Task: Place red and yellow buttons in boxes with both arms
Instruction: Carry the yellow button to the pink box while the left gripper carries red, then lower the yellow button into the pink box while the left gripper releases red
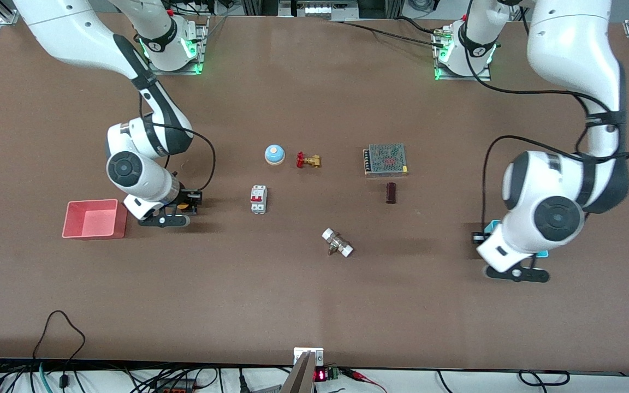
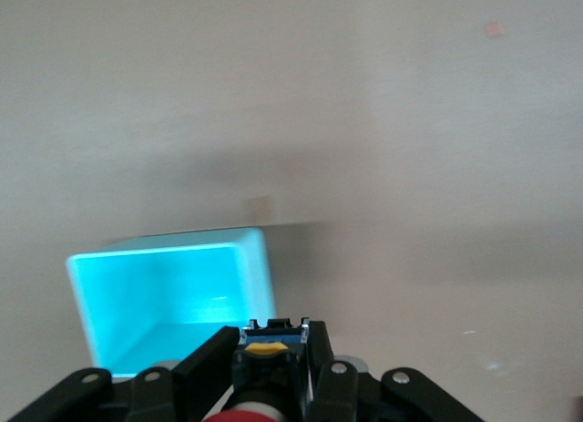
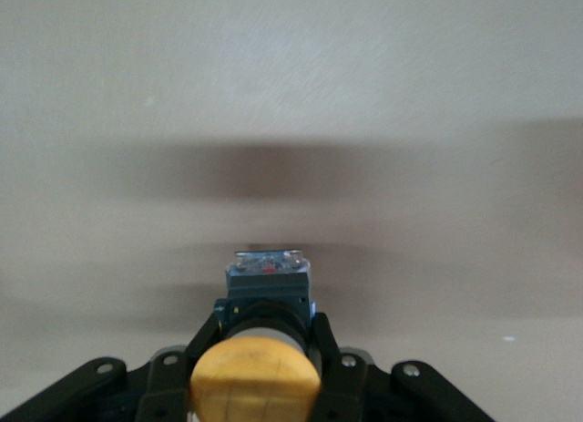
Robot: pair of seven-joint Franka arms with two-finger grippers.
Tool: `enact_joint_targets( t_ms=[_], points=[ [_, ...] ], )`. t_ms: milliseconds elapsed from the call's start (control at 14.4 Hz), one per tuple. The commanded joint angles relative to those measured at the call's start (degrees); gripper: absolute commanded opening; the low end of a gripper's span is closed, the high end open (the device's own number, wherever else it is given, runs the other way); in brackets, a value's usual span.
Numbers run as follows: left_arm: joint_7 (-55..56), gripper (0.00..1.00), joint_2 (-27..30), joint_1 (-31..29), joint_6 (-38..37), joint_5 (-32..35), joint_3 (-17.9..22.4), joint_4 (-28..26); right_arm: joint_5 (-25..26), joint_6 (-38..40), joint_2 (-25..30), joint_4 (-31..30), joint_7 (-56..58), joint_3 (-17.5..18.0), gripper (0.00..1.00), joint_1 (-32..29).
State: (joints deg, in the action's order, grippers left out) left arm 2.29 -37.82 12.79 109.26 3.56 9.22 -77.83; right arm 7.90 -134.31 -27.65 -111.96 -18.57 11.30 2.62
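A: Where is the yellow button (image 3: pixel 256 378) held?
B: It is clamped in the right gripper (image 1: pixel 182 206), just beside the pink box (image 1: pixel 94 219); the box lies toward the right arm's table end.
A: And the red button (image 2: pixel 244 413)?
B: It is gripped by the left gripper (image 2: pixel 269 372) beside the cyan box (image 2: pixel 169 296).

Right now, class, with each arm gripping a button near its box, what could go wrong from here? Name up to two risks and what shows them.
1. The left gripper holds the red button near the cyan box wall; released here, it might clip the rim.
2. The right gripper holds the yellow button above bare table beside the pink box; early release would miss.
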Motion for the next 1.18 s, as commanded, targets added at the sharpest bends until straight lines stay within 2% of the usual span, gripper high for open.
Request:
enact_joint_targets(
  t_ms=[0,278,417,556,694,903,972,1042,1111],
  points=[
    [-4.49,0.12,0.38,-4.44,-0.98,0.57,-0.61,-0.91,0.53,6.06,4.87,1.82,1.86,-1.10,0.02,-2.26],
    [-4.58,0.12,0.11,-7.25,1.73,0.66,-0.52,-5.47,0.53,7.30,7.61,1.92,13.97,-7.15,0.03,-4.46],
    [-4.58,0.12,0.46,-7.52,8.56,0.66,-0.52,-10.47,0.45,7.22,7.61,1.92,21.00,-11.11,0.03,-4.99],
    [-4.58,0.12,0.46,-8.31,14.72,0.66,-0.52,-14.34,0.10,6.69,7.26,1.92,25.06,-13.40,0.03,-5.95],
    [-4.58,0.12,0.46,-8.31,21.14,0.66,-0.52,-18.47,-0.08,6.08,6.21,1.92,25.16,-14.29,0.03,-6.40],
    [-4.49,0.16,-0.15,-8.75,23.19,0.40,-0.52,-19.37,-0.08,2.66,3.84,1.92,25.25,-14.64,0.03,-7.54],
    [-3.97,0.22,-0.24,-8.66,23.10,0.40,-0.61,-19.37,-0.08,1.43,2.96,1.92,25.25,-14.64,0.04,-7.89],
    [-3.96,0.42,-0.24,-8.66,23.10,0.40,-0.61,-19.37,-0.08,0.46,2.34,1.92,25.25,-14.64,0.04,-8.06],
    [-4.49,0.75,-0.15,-8.66,23.01,0.40,-0.61,-19.37,-0.08,-0.42,1.72,1.92,25.25,-14.64,0.04,-8.15]
  ],
)
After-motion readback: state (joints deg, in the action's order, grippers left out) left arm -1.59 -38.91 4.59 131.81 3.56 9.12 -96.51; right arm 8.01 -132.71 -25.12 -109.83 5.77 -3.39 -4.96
